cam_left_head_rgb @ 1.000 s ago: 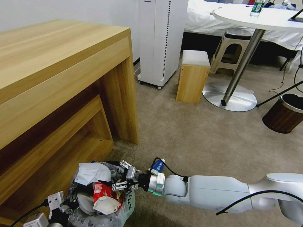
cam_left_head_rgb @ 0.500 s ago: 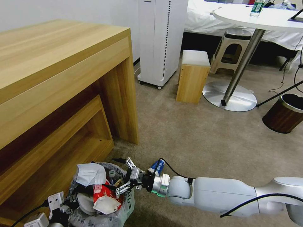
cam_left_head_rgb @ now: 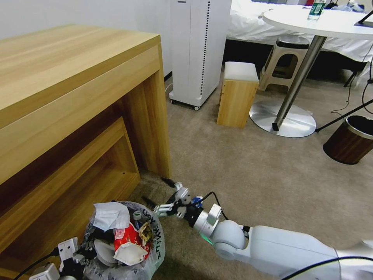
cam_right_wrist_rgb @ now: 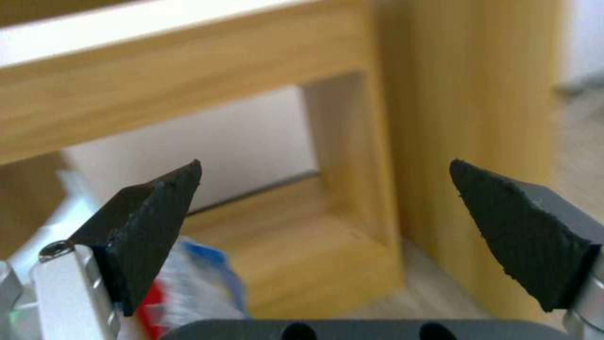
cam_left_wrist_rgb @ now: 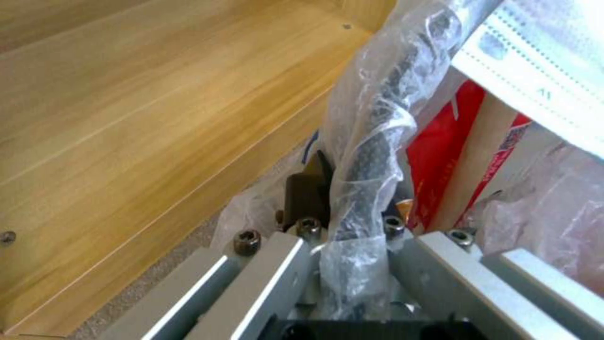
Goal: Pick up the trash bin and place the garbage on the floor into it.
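The right pincer hangs released and empty just above the beige short-pile carpet floor, its two black pointed fingertips spread wide apart, beside the rim of the bin and near the foot of the light wooden surface. Through the right wrist view the gap between those tips frames the wooden leg and lower shelf of that surface. The left pincer is clenched on the rim of the small round trash bin lined with a crinkly translucent whitish plastic bag, with bag film bunched between its metal jaws; it sits at the bin's near-left side in the head view. The bin stands close against the lower shelf of the surface. Inside it lies the garbage: a red wrapper, a white pleated face mask on top, crumpled white tissue and a small bottle with a green-and-white cap. Well apart, at the far right, stands a dark brown wood-grain bin with a metal rim.
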